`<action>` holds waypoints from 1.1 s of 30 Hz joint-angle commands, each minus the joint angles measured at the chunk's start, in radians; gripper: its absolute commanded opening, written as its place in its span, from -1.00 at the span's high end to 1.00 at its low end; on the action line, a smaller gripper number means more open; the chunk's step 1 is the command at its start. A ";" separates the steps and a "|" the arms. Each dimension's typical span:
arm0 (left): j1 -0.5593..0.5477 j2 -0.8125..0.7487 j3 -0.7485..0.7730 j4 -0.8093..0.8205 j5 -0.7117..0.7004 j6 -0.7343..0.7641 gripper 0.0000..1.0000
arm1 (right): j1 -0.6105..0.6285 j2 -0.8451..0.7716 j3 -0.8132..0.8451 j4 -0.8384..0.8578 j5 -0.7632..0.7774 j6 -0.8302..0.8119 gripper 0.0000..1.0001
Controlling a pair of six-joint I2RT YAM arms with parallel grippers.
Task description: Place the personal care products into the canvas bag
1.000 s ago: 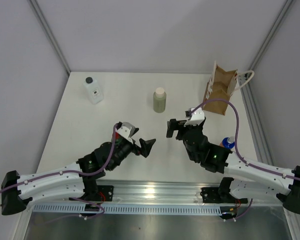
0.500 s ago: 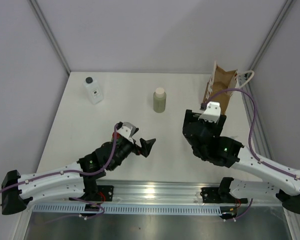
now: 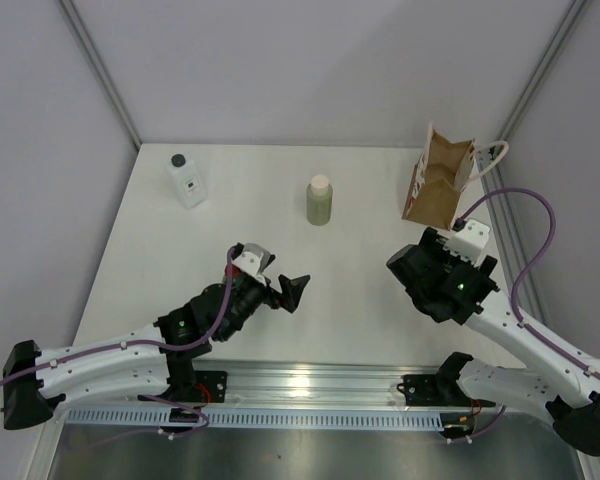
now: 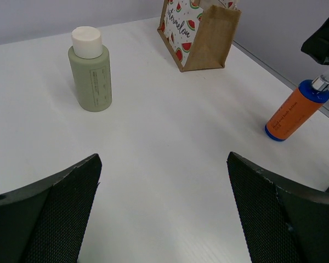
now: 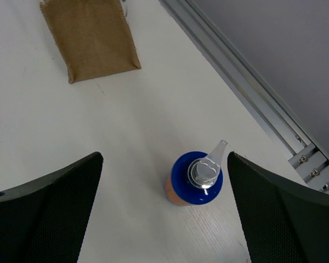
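The clear square bottle with a black cap [image 3: 187,178] stands at the far left. The olive-green bottle with a whitish cap [image 3: 320,201] [image 4: 90,76] stands mid-table. The orange-red bottle with a blue cap [image 5: 196,178] [image 4: 293,112] stands near the right edge and is hidden under my right arm in the top view. The canvas bag [image 3: 440,178] [image 4: 200,33] [image 5: 90,35] stands upright at the far right. My right gripper [image 5: 164,164] is open, pointing forward and slightly down above the orange-red bottle, which lies between the fingers toward the right one. My left gripper [image 3: 290,290] [image 4: 163,161] is open and empty over mid-table.
A metal rail [image 5: 252,93] runs along the table's right edge, close to the orange-red bottle. Grey walls enclose the table at the back and sides. The bag's white cord handle [image 3: 492,155] hangs off its right side.
My right arm has swung right from mid-table to above the orange-red bottle, covering it in the top view. The left arm and the other bottles have not moved.
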 commanded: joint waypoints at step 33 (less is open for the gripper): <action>-0.005 -0.030 0.000 0.036 -0.056 0.027 -0.99 | -0.155 -0.030 -0.366 0.689 -0.253 -0.296 -0.89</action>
